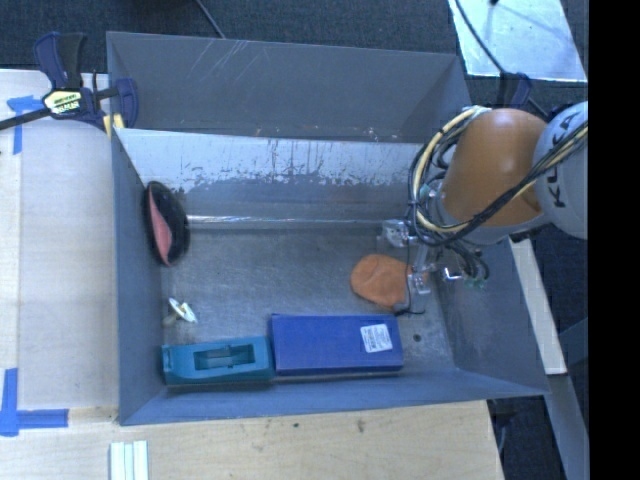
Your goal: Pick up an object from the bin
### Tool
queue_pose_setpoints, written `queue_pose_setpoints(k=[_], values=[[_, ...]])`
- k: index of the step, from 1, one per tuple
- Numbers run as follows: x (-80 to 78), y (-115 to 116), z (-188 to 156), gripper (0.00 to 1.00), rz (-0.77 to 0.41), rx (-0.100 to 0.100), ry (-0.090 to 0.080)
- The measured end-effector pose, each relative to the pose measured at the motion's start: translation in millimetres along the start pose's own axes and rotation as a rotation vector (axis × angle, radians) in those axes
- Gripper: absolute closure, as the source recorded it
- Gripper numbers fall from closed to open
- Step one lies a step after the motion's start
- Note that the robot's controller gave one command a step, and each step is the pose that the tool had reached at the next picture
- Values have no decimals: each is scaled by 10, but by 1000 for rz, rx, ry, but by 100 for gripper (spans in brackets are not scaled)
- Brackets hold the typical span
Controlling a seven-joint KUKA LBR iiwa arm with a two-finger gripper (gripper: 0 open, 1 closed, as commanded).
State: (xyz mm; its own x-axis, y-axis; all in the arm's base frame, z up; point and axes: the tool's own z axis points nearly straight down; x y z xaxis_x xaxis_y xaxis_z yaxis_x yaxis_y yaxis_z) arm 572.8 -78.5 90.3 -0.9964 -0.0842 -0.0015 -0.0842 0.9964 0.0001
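Watching from my desk, I have the gripper low in the right part of the bin, just beside the right edge of a flat, rounded orange-brown lump that lies on the floor there. Whether the gripper is spread or closed I cannot tell, since the wrist and its cables crowd that spot, and I see nothing held in it.

My main worry is the offset. The tool sits at the lump's rim rather than over its middle, so a close from here might pinch only the edge and let it slip, or simply shove it leftward across the floor. The lump also looks low and rounded, which I judge gives little to grip.

Second, the blue box lies near the gripper on the front side, with a teal holder against its left end. A drift toward the front wall could land on the box's corner instead. The sloping right wall is also near the wrist, so the cables might rub it.

The black-and-pink thing at the left wall and the small pale scrap are well apart — no concern.
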Motion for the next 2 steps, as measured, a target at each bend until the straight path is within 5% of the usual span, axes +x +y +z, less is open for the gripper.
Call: queue_pose_setpoints(k=[1, 2], values=[[-199, -20, 186, 100, 129, 0, -6], [-199, -20, 186, 100, 129, 0, -6]])
